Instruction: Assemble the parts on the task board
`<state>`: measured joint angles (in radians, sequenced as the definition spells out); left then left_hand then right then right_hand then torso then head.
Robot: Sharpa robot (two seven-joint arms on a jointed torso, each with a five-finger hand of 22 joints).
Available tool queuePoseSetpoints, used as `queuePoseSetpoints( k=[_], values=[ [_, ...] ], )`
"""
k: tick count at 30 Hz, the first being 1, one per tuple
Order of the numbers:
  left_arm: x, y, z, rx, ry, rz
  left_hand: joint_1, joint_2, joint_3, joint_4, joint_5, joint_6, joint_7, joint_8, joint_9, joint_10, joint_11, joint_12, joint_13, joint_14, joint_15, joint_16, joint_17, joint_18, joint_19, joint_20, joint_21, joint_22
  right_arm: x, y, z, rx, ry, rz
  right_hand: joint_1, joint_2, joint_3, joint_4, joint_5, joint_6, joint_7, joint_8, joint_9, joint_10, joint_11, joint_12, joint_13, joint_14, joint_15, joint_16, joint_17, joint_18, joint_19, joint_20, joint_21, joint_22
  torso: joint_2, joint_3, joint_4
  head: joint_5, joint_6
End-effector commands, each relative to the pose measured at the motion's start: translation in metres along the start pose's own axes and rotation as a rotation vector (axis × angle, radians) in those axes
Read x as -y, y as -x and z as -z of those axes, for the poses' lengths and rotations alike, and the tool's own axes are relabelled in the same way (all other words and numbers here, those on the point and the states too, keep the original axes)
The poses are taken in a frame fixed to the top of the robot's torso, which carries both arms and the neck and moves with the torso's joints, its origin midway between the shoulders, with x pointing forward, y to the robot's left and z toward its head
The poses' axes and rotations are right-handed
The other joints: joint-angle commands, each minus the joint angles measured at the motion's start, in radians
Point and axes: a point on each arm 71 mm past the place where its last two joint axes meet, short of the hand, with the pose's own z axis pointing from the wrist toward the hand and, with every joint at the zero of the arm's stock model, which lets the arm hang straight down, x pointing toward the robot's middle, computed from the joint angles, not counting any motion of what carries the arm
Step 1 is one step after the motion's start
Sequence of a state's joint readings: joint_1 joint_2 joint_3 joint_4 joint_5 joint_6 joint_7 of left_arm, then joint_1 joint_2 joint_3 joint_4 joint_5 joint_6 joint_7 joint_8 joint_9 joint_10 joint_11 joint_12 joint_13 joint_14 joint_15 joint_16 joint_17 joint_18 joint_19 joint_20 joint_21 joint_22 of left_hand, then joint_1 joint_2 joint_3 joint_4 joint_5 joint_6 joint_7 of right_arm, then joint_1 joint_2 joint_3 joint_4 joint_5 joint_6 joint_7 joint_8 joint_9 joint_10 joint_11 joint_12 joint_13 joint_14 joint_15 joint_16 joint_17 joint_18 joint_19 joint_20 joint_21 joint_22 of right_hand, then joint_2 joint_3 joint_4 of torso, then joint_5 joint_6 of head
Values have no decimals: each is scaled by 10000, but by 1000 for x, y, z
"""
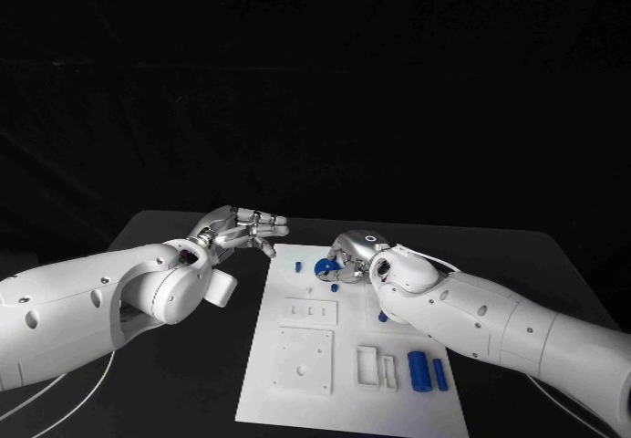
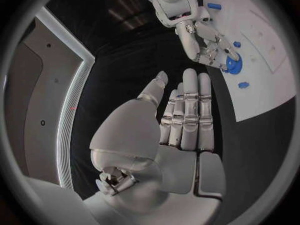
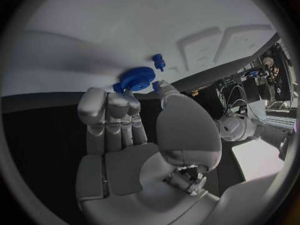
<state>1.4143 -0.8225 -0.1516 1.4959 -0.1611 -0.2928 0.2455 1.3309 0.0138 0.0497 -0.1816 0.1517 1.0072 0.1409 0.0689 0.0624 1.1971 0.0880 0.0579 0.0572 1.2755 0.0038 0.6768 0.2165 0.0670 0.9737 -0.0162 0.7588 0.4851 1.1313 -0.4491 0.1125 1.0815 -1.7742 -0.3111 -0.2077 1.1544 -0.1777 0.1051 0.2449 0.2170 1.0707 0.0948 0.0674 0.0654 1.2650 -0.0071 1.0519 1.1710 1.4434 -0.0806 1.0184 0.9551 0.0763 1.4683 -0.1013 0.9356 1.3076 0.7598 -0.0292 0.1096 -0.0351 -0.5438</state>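
Over the flat white task board [image 1: 296,383], right hand [image 1: 350,257] pinching toothed blue gear [image 3: 137,78], left hand [image 1: 243,228] fingers [image 2: 189,105] straight, empty.

far board end: right robot hand [image 1: 353,258] blocks | left robot hand [image 1: 246,228] beside board | near table [image 1: 171,383] free

— How was the light over the table?
— Bright on the board and arms. The backdrop was near black, and the white board [image 1: 345,365] stood out as the brightest thing in the head view, lit from above.
— Any shadows?
— A soft one lay across the board beyond the right hand [image 3: 134,135], with the blue gear [image 3: 137,78] sharp against it.
— Glare?
— A mild sheen on the left hand [image 2: 181,120] and the white arm shells, nothing blown out.
— And distortion?
— Both wrist pictures were round fisheyes; straight edges bowed, and the rims darkened and blurred.
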Motion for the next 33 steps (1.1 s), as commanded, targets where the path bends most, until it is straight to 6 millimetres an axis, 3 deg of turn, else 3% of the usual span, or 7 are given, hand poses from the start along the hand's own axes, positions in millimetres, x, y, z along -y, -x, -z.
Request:
queuePoseSetpoints(
  k=[1, 13, 16, 20, 25, 29, 33],
  values=[
    [1, 0, 0, -101, -57, 13, 51, -24, -2, 40, -24, -22, -3, -20, 12, -46, 1, 13, 17, -87, 1, 10, -14, 103, -45, 26, 20, -8, 2, 0, 3, -141, -90, -116, 112, -28, 0, 21, 38, 25, -36, -42, -6, -4, 11, 12, -4, 2, 39, 50, 17, 107, 406, 62, 46, 1160, 2, 4, -7, -5, -13],
    [1, 2, 1, -35, -67, -8, 51, -24, -2, 40, -24, -22, -3, -20, 12, -46, 1, 13, 17, -87, 1, 10, -14, 103, -45, 26, 20, -8, 15, 14, 14, 837, -239, -452, 187, -46, 216, -86, 29, 80, -48, -45, -8, 60, -3, 74, 20, 19, 28, 122, 89, 84, 437, 48, 239, 1200, -2, 7, -13, -40, -10],
    [1, 3, 0, 11, -81, -31, 76, -36, 4, 39, -18, -23, -1, -22, 11, -44, 2, 13, 17, -97, 1, 1, -19, 100, -52, 26, 21, -15, 24, 25, 20, 1435, -304, -705, 201, -52, 817, -390, -247, 64, -41, -38, -6, 85, 0, 99, 34, 16, 27, 132, 91, 76, 434, 46, 345, 1214, 0, 23, -36, -29, 22],
    [1, 6, -1, 87, -110, -66, 81, -43, 8, 35, -18, -4, -3, -16, 13, -44, 6, 13, 17, -152, 14, -43, -38, 85, -107, 37, -6, -27, 39, 39, 29, 1906, -447, -1014, 389, -82, 983, -733, -408, 73, -34, -44, -7, 113, -2, 135, 56, 18, 28, 158, 106, 76, 433, 51, 403, 1223, 24, 38, -82, -62, 70],
    [0, 9, -2, 171, -128, -99, 87, -44, 16, 27, -17, 9, -2, -18, 12, -46, 11, 14, 17, -181, 25, -126, -79, 77, -154, 50, -47, -51, 67, 58, 42, 1937, -388, -1667, 877, -50, 1048, -1251, -659, 137, -11, -47, -8, 117, 15, 146, 64, 5, 40, 130, 75, 72, 397, 64, 397, 1221, 55, 93, -183, -59, 150],
    [0, 11, -2, 224, -145, -113, 90, -35, 31, 13, -13, 38, -17, -18, 12, 72, -24, 13, 16, -184, 17, -181, -106, 68, -167, 47, -70, -66, 94, 70, 55, 1974, -104, -2483, 1521, 34, 1039, -1985, -210, 255, 0, -47, -8, 22, 21, 72, 23, -16, 44, 85, 67, 58, 319, 77, 257, 1192, 64, 138, -239, 9, 181],
    [-1, 14, -1, 295, -156, -128, 83, -31, 45, 2, -10, -32, -10, -35, 9, 188, -50, 18, 17, -177, 6, -212, -120, 53, -166, 35, -81, -75, 122, 77, 65, 1949, -209, -3025, 1739, 272, 361, -2596, -16, 181, 26, -45, -7, -5, 41, 56, 2, -6, 64, 161, 249, 15, 303, 73, 371, 1216, 86, 216, -308, 33, 196]
  ],
)
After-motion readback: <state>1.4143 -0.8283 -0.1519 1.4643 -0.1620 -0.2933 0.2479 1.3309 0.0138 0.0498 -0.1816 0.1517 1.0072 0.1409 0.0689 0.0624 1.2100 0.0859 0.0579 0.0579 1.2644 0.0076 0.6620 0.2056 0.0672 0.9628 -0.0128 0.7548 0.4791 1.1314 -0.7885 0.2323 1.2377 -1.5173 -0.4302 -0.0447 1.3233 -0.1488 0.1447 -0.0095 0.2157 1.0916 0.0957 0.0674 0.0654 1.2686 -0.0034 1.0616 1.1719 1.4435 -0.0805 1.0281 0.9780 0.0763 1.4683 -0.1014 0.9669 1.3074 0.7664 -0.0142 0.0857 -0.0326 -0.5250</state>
